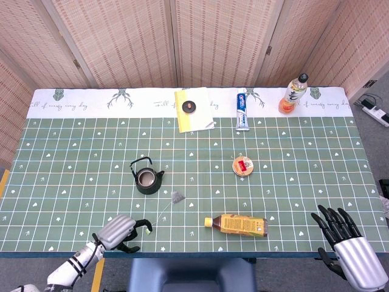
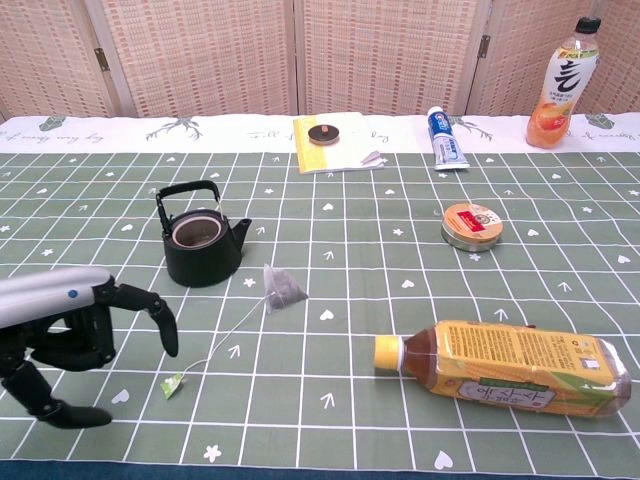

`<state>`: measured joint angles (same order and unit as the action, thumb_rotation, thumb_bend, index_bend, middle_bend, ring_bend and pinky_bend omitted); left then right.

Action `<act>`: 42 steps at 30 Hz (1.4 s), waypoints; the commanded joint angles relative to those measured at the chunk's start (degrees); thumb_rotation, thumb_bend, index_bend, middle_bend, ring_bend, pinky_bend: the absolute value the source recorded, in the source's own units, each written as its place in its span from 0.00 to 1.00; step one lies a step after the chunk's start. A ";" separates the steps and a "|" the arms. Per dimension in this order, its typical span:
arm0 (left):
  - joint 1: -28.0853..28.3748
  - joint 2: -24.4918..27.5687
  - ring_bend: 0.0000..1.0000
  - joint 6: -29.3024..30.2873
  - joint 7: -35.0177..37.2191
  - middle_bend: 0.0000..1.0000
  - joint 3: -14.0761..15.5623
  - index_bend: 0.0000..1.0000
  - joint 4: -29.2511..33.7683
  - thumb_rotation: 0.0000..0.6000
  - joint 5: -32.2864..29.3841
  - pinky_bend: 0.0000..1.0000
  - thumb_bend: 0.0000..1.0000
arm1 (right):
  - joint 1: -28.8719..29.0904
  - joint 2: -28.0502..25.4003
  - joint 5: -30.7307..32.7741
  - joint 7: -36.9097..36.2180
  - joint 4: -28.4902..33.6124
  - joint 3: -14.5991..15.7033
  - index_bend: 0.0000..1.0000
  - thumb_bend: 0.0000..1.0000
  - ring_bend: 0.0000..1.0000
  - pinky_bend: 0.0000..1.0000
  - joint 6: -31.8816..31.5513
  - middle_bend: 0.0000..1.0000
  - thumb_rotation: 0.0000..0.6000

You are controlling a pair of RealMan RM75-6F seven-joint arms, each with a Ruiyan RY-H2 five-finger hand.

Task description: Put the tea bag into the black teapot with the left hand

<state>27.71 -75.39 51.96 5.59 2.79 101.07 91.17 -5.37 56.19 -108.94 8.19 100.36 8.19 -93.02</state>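
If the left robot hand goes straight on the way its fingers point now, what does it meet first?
Most likely the small green tag on the tea bag string, just ahead of the left robot hand. How high the fingers are above the table is unclear.

Head view: high, looking down on whole table [image 1: 61, 182]. Chest view: low, close; both share teapot [image 1: 146, 178].
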 commanded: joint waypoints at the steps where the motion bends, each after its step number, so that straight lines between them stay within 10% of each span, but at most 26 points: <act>1: 1.11 -2.70 1.00 -1.00 -4.22 1.00 -1.16 0.38 -1.56 1.00 -2.52 1.00 0.31 | -0.10 -0.12 -0.20 -0.26 -0.08 0.08 0.00 0.42 0.00 0.00 -0.30 0.00 1.00; 42: 5.05 -10.74 1.00 -1.96 -18.88 1.00 -0.71 0.43 -6.68 1.00 -10.52 1.00 0.34 | -1.07 -1.22 -3.03 -3.96 -1.62 0.63 0.00 0.42 0.00 0.00 -3.94 0.00 1.00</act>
<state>32.70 -86.20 50.03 -13.20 2.01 94.30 80.74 -6.46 54.96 -111.99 4.21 98.72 8.82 -96.97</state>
